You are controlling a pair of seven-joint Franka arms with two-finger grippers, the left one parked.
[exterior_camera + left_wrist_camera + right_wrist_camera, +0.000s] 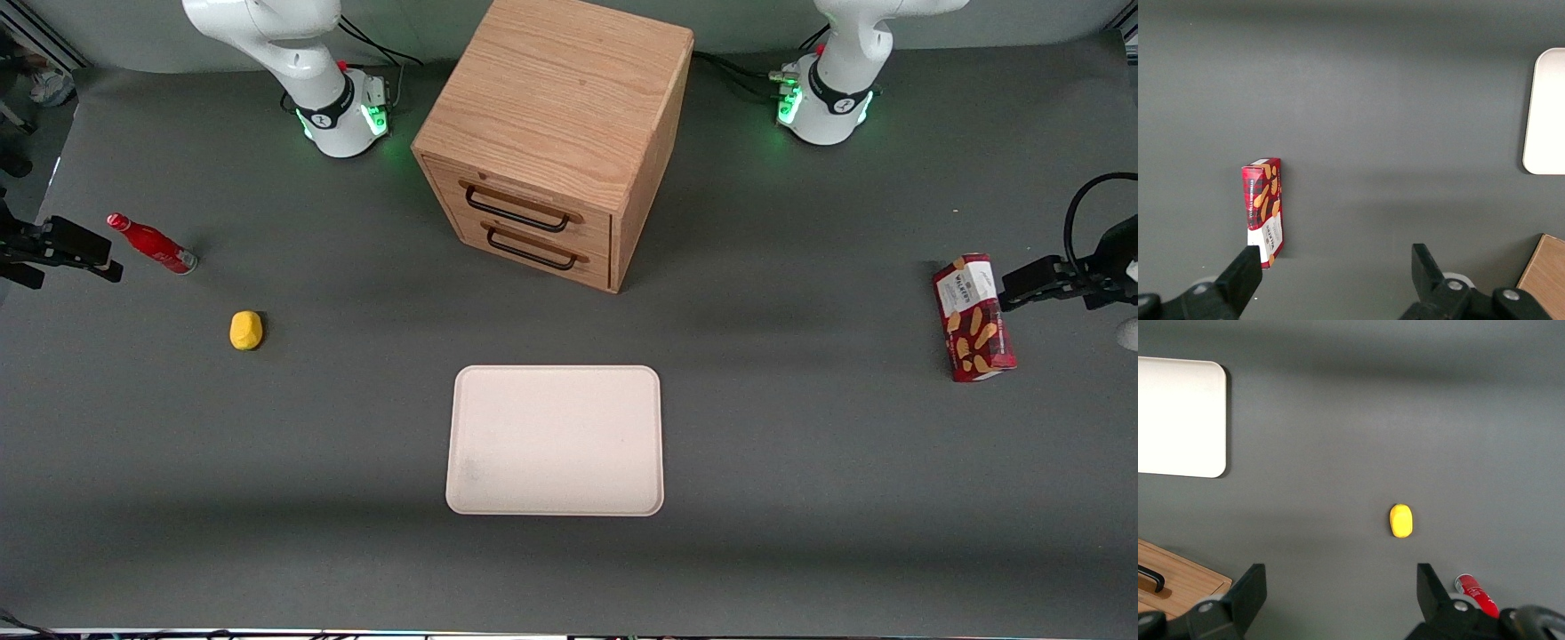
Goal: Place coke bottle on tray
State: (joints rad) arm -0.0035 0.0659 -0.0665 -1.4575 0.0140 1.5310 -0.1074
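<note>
Gripper (1338, 600) is hanging spread and empty above the desk (356, 551), bottle (151, 244) standing upright, tray (556, 440) at its 4 o'clock. Risk: the round bottle tipping over under finger contact, or bumping the lemon (246, 330) in transit.

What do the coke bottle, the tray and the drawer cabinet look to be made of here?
Coke bottle: glossy red body, silvery base, likely plastic or coated metal; it stands on the mat. Tray: matte cream, rounded corners, probably plastic. Cabinet: light wood with visible grain, dark handles that look metal. The gripper hangs open above the mat, holding nothing.
</note>
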